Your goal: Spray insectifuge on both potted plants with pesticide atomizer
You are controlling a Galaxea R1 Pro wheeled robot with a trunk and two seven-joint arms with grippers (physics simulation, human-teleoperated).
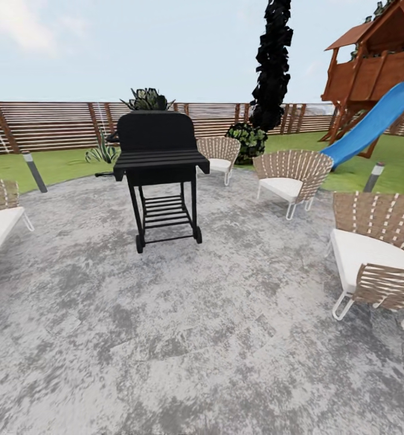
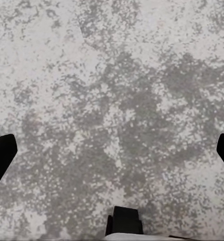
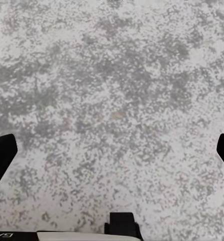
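**On the patio, hands empty, bottle not yet found**

While the robot stands on the round grey patio (image 1: pixel 183 338), both arms hang with their cameras aimed straight down at the mottled paving. In the left wrist view the left gripper (image 2: pixel 112 150) shows one dark fingertip at each edge of the picture, spread wide with bare stone between them. The right gripper (image 3: pixel 112 150) looks the same, wide apart and holding nothing. That posture suits travel, I judge: arms tucked down, nothing carried, the head looking ahead for the way.

Ahead, a black grill (image 1: pixel 159 163) on wheels stands near the far part of the patio, ringed by woven chairs (image 1: pixel 292 175) with white cushions. Behind it run the lawn (image 1: pixel 63 166), a brown slatted fence (image 1: pixel 44 124), a tall dark tree (image 1: pixel 273 60) and a wooden play tower (image 1: pixel 377 60) with a blue slide (image 1: pixel 371 127). A grey post (image 1: pixel 34 171) stands at the lawn's edge on the left, another (image 1: pixel 374 177) on the right.

No slim green spray bottle can be made out from here, nor the two low speckled plants. A spiky plant (image 1: pixel 102 152) by the fence looks different. The search, I judge, has hardly begun.
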